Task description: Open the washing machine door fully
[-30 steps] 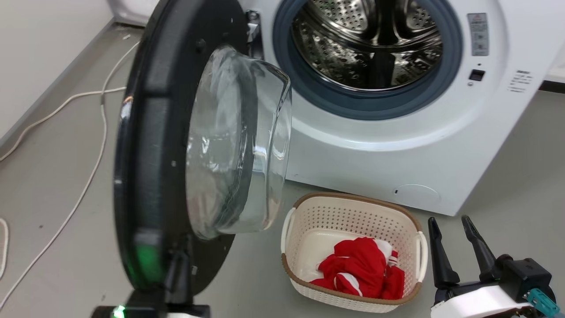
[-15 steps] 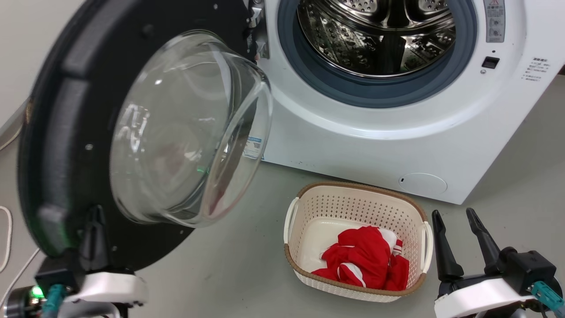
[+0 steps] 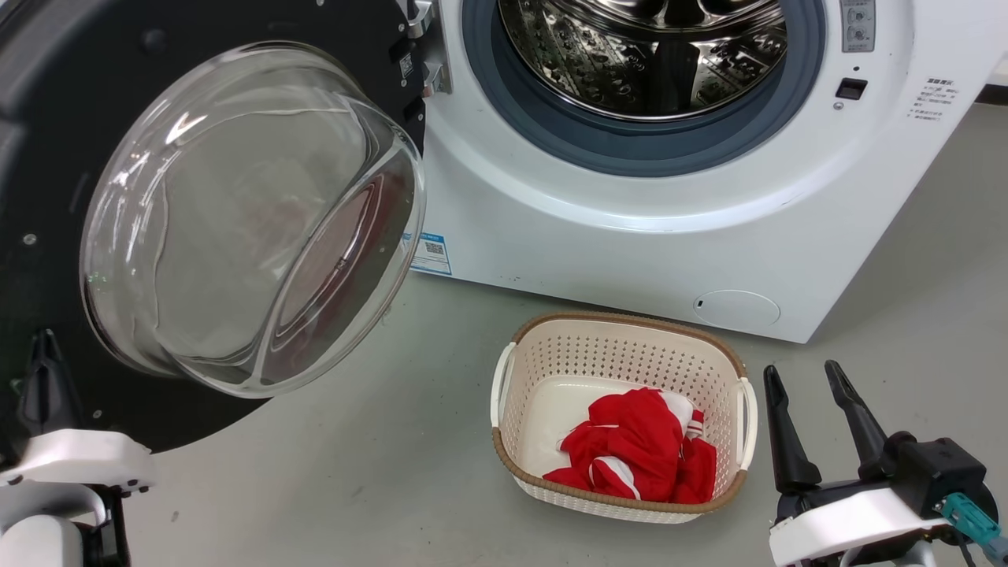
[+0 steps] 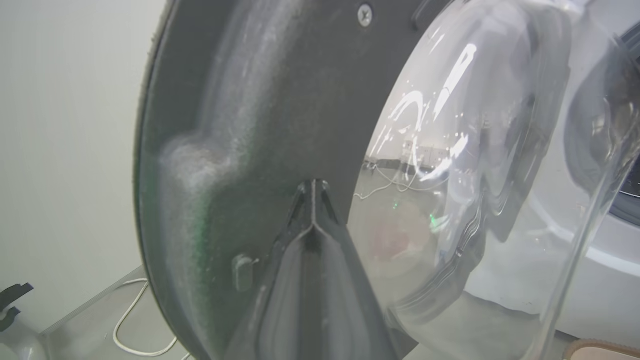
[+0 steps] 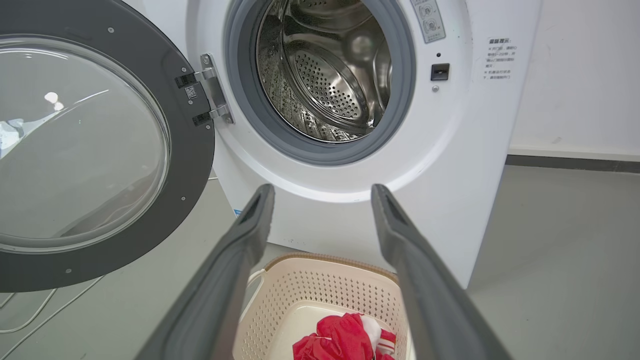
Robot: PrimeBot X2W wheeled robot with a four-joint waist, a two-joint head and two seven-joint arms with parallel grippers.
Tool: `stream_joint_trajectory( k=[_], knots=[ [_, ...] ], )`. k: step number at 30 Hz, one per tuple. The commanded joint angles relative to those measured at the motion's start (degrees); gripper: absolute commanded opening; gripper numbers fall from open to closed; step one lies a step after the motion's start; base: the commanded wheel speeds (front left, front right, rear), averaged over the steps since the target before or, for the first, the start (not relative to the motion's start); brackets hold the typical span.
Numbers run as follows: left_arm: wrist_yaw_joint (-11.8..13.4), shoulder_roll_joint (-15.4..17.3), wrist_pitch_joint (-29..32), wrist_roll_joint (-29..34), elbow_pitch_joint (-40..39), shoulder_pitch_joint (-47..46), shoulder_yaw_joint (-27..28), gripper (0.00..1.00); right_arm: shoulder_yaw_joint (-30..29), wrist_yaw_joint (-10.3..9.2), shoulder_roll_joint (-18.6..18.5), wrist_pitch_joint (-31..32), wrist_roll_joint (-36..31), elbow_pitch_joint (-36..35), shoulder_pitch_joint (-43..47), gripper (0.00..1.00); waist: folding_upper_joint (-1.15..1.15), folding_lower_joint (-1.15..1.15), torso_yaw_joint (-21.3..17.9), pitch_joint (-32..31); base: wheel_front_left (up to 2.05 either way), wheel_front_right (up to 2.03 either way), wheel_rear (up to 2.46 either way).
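1. Head view: the washing machine (image 3: 630, 236) stands on the grey floor (image 3: 354, 441) with its steel drum (image 3: 646, 55) uncovered.
2. Head view: the door (image 3: 47, 157) hangs on the hinge (image 3: 425, 47) at the left of the drum opening. It is swung out to the left, with its inner face and glass bowl (image 3: 260, 157) turned toward the camera.
3. Head view: the left gripper (image 3: 43, 370) is at the lower left edge. One dark finger stands in front of the door's lower black ring. This view does not show how the jaws stand.
4. Head view: the right gripper (image 3: 799, 374) is at the lower right, over the floor, with its fingers pointing up. Its jaws are spread wide and hold nothing. Just to its left sits a basket (image 3: 622, 323) with a red cloth (image 3: 638, 449) inside, in front of the washing machine.
5. Left wrist view: the left gripper (image 4: 312, 200) has its jaws pressed together with no gap and nothing between them. The tips appear to touch the door (image 4: 260, 125) on its black ring, just beside the glass bowl (image 4: 475, 150). A white cable (image 4: 130, 330) lies on the floor near a pale wall (image 4: 65, 125).
6. Right wrist view: the right gripper (image 5: 322, 195) has its jaws wide apart and empty, above the basket (image 5: 325, 280). The door (image 5: 192, 150) is wide open at the left and clear of the drum (image 5: 325, 75).
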Motion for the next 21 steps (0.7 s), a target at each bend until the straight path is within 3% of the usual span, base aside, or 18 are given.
stream_joint_trajectory(
  k=[1, 6, 11, 17, 21],
  knots=[
    [0.0, 0.3, 0.1, 0.2, 0.5, -0.5, 0.6, 0.00, 0.1, -0.04, 0.1, 0.0, 0.1, 0.1, -1.3, 1.00, 0.00, 0.00, -0.1, -0.1, 0.00, 0.00, 0.00],
    [-0.4, -1.7, 0.1, 2.3, -1.6, 2.1, 1.6, 0.00, 0.3, -0.04, 0.1, -0.6, 1.3, 0.8, -0.8, 1.00, 0.00, 0.00, -0.6, -0.9, 0.00, 0.00, 0.00],
    [-0.4, -6.8, 0.1, 5.1, -9.1, 8.5, 0.5, 0.00, 0.2, -0.04, 0.1, -1.1, 0.5, 1.4, -0.4, 1.00, 0.00, 0.00, -0.9, -2.0, 0.00, 0.00, 0.00],
    [-3.7, -11.2, 0.1, 7.4, -16.3, 14.4, -4.0, 0.00, 0.4, -0.04, 0.1, -1.7, -0.3, 2.4, 0.3, 1.00, 0.00, 0.00, -0.4, -3.7, 0.00, 0.00, 0.00],
    [-4.5, -12.7, 0.1, 8.2, -19.7, 16.4, -6.3, 0.00, 0.6, -0.04, 0.1, -1.9, -0.1, 2.6, 0.5, 1.00, 0.00, 0.00, -0.4, -4.5, 0.00, 0.00, 0.00]
  ],
)
